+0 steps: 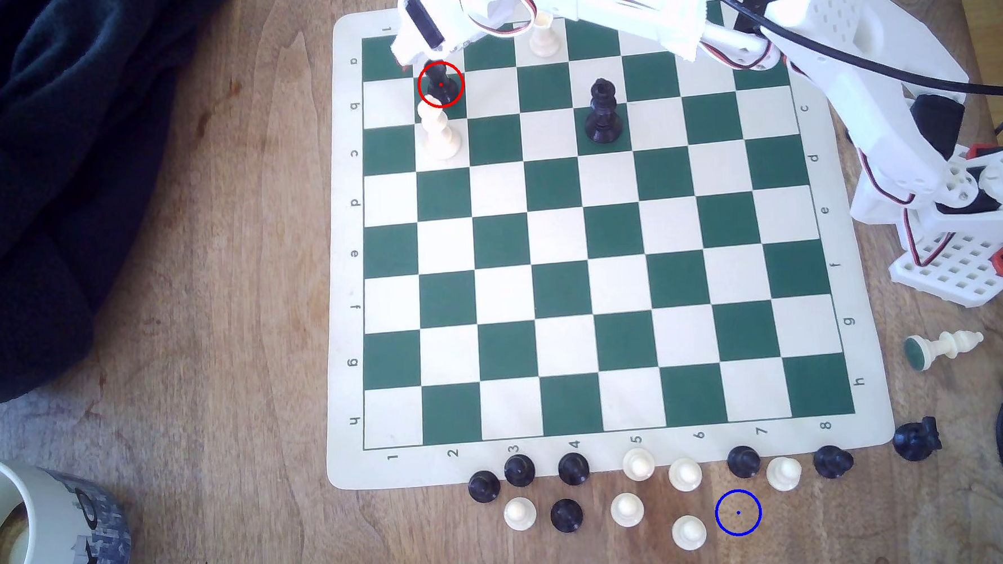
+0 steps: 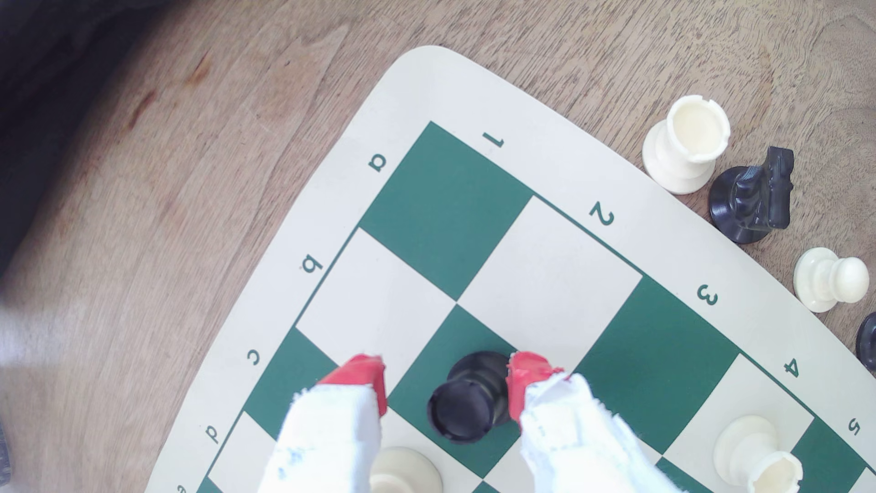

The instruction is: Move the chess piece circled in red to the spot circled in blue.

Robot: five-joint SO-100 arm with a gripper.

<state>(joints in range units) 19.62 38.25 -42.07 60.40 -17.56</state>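
Chessboard [image 1: 594, 301] lay flat on the wood table [image 1: 209, 341], w/ the white arm [image 1: 828, 39] reaching over its far edge. Gripper [image 2: 448, 379] sat low over the board's corner near col 2, red-tipped fingers [image 2: 365, 374] apart, either side of the chess piece [image 2: 469, 403]; one tip touched it or nearly so, the other stood clear. Piece stood on a green sq, a cream piece [image 1: 440, 132] just beside it. Blue-ringed spot [image 1: 738, 512] was bare wood among the pawns off the board's near edge, well apart.

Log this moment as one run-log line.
phase: pre-grasp | pincer: open, straddling black rook | rook: upright on green square b2, one red tip touching | blue-ringed spot: bare wood, unoccupied
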